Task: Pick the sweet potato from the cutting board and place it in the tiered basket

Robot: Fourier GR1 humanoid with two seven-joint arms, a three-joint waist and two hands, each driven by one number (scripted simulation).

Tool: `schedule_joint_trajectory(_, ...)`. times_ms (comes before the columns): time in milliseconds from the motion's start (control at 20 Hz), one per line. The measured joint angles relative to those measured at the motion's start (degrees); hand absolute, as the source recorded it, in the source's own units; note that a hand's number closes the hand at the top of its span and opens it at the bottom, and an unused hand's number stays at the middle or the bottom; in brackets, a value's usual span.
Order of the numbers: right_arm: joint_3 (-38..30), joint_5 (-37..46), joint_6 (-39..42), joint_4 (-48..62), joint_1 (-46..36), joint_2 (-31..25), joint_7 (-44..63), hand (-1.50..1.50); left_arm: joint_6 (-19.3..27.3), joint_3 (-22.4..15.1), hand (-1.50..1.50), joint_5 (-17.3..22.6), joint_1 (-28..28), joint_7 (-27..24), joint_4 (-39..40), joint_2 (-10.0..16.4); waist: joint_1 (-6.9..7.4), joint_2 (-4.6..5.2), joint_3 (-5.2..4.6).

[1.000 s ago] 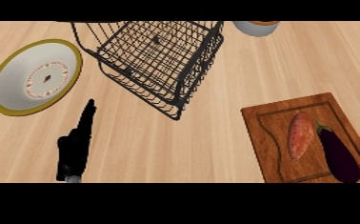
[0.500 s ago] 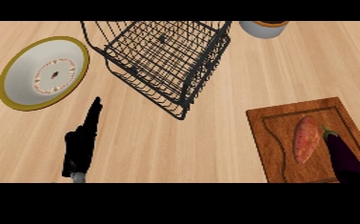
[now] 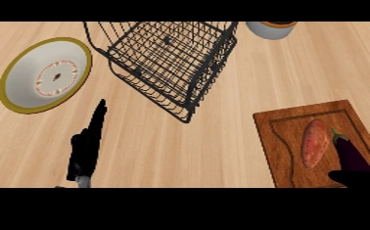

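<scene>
An orange sweet potato (image 3: 315, 143) lies on the wooden cutting board (image 3: 283, 126) at the lower right, beside a dark purple eggplant (image 3: 351, 151). The black wire tiered basket (image 3: 171, 61) stands at the top centre, well to the upper left of the board. My left hand (image 3: 86, 147) rests open at the lower left with straight fingers pointing up, holding nothing. A black part of my right hand (image 3: 348, 178) shows at the lower right corner, just below the eggplant and close to the sweet potato's lower end. Most of that hand is hidden.
A white plate with a yellow rim (image 3: 43, 75) lies at the left, above my left hand. A grey cup (image 3: 271, 29) stands at the top right, to the right of the basket. Bare wooden counter lies between the basket and the board.
The whole scene has slid slightly right and down in view. A black part of my right hand has come in at the lower right corner, by the eggplant. My left hand stays open.
</scene>
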Motion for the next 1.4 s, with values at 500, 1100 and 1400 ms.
schedule_joint_trajectory(500,1.3,2.7,6.0,10.0,-11.4,8.7,-0.3,-1.50,-0.5,0.8,0.00,0.2,0.3,-0.5,0.6,-0.7,-0.87,-0.37,0.08)
schedule_joint_trajectory(1100,-2.5,3.5,14.2,19.9,-17.8,16.2,-0.6,-1.50,-0.8,1.8,0.00,0.2,2.3,0.9,-1.4,0.3,-1.79,-0.64,0.10)
schedule_joint_trajectory(1400,-4.1,5.4,17.1,22.3,-20.1,20.2,-0.4,-1.50,-0.7,2.1,0.00,-0.1,1.9,0.7,-0.7,-0.5,-2.40,-0.72,0.11)
